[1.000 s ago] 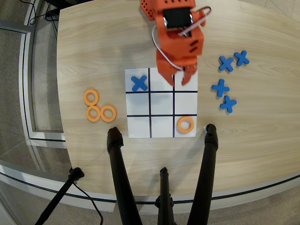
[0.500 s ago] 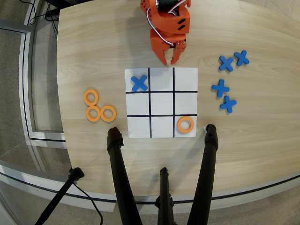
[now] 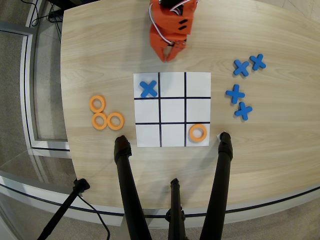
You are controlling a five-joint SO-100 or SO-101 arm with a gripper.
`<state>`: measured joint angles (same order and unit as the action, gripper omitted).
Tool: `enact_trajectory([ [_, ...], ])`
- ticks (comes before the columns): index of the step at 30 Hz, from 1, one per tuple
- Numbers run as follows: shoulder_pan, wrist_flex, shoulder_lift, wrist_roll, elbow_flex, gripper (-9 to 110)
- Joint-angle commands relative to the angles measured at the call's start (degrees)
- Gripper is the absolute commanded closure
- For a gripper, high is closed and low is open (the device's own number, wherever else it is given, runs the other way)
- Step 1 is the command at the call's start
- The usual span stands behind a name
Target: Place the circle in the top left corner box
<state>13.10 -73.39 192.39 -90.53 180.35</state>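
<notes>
Flat orange ring (image 3: 198, 132) lies in the paper grid's corner box (image 3: 192, 141); gripper (image 3: 169, 56) empty, fingers together

Light wooden table (image 3: 100, 45) with four blue crosses (image 3: 242, 85) loose at right, one blue cross (image 3: 148, 89) in a grid cell, three black tripod legs (image 3: 131, 195) below.

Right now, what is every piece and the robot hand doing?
End effector: empty, above the grid, off the paper.
Circle: flat in the bottom right cell.
Three spare rings: left of the grid.
Blue cross: top left cell.
Four spare crosses: right of the grid.
</notes>
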Motion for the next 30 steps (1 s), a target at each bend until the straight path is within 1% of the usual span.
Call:
enact_trajectory([
  [1,31.11,-0.18,2.11,0.09,3.16,101],
  [3,53.17,0.0,2.37,0.18,3.16,101],
  [4,60.21,-0.62,2.29,0.26,3.16,102],
  [6,72.33,-1.05,2.11,0.35,3.16,101],
  [8,79.37,-1.05,2.2,0.35,3.16,101],
  [10,81.83,-1.05,2.2,0.35,3.16,101],
  [30,81.04,-1.14,2.02,0.44,3.16,101],
])
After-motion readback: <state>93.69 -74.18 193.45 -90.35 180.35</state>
